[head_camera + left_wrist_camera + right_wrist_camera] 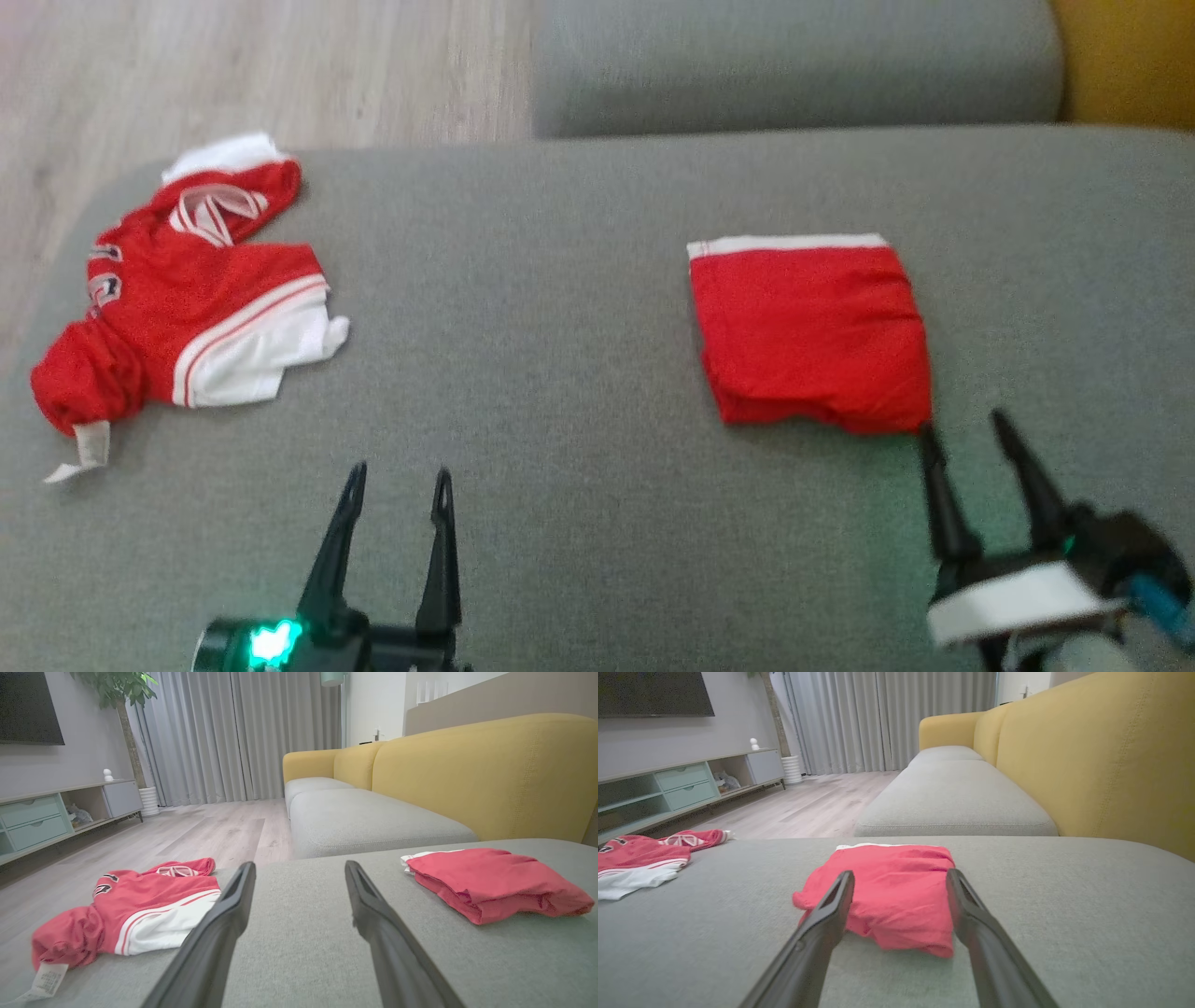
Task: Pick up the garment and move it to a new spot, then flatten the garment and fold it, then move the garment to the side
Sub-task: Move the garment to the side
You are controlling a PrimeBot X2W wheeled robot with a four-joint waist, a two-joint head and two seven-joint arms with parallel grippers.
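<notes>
Garment [810, 336], red, folded: lies toward the right edge of the grey sofa cushion [560, 327]. Right hand [963, 425]: fingers spread, low, tips just beside the garment's near edge. Left hand [400, 470]: spread, empty, at the cushion's near edge. Crumpled red-and-white jersey [187, 308]: far left corner.

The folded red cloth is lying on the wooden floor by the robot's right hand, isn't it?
Not quite. The folded red cloth lies on the grey sofa cushion, by the right gripper; the head view shows it.
</notes>
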